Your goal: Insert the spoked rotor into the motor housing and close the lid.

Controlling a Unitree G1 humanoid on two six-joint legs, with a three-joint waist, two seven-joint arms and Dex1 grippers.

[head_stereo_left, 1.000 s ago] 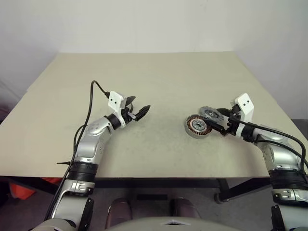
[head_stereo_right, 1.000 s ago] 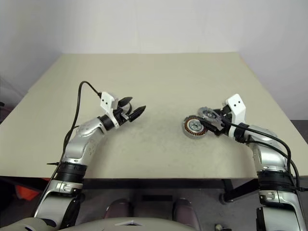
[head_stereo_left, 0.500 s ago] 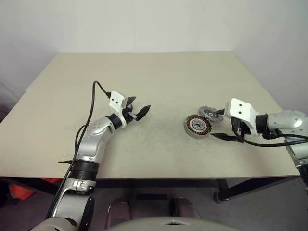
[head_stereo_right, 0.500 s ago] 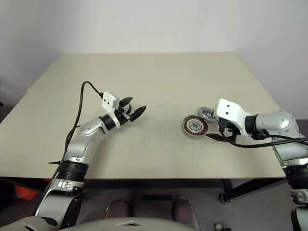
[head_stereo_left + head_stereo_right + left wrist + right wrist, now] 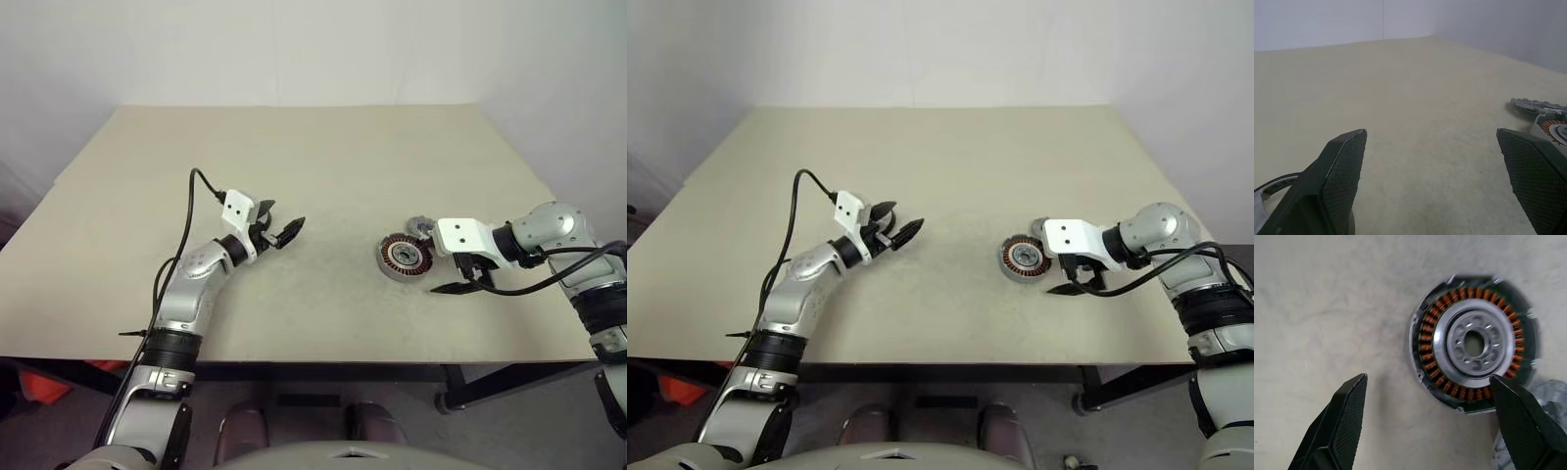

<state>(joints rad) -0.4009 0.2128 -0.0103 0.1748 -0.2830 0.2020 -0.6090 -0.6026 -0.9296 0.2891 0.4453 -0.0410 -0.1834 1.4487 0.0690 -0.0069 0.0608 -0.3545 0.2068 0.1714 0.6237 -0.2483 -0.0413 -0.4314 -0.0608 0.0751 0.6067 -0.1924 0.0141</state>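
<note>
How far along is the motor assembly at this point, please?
Nothing looks done: the housing sits open, copper windings exposed, and the rotor lies beside it. Nothing is in hand: the right end effector hovers open beside the housing, and the left end effector is open and empty, away from both parts. What is left is inserting the rotor, then fitting the lid, which I cannot make out.

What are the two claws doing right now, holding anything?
Left gripper: open, holding nothing, above the table.
Right gripper: open, holding nothing, pointing down beside the motor housing.
</note>
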